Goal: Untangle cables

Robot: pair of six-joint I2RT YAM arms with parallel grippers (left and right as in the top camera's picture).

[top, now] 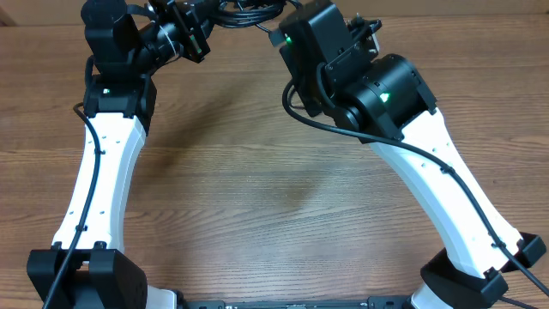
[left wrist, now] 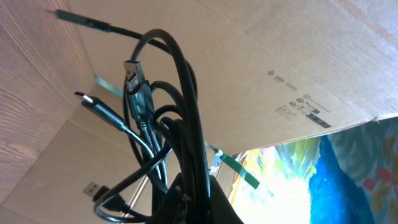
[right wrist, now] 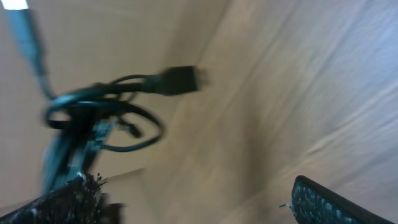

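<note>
The cables (left wrist: 186, 124) hang in one tangled bunch at the middle of the far edge of the desk (top: 257, 189), lifted clear of the wood between the two arms. The left pincer (left wrist: 189, 202) is pressed together on the lower part of the bunch, and the loops and loose ends stand up out of it. A flat metal plug (left wrist: 130, 71) sticks out near the top, and other ends trail off to the side. The right pincer (right wrist: 193, 185) is spread wide and holds nothing; it faces the bunch from just beside it, with a dark plug (right wrist: 180, 79) pointing its way. That view is blurred, so I cannot tell which strand lies nearest its fingers. The main risk, as I judge it, is that the right pincer closes on two or three strands together, or on a loop rather than a free end. Pulling would then draw the knot tighter instead of freeing a cord. A plug could also catch inside a loop and drag the whole bunch out of the left grip. A cardboard box (left wrist: 280, 62) stands close behind the cables, so a wide sweep away from the desk could strike it.
</note>
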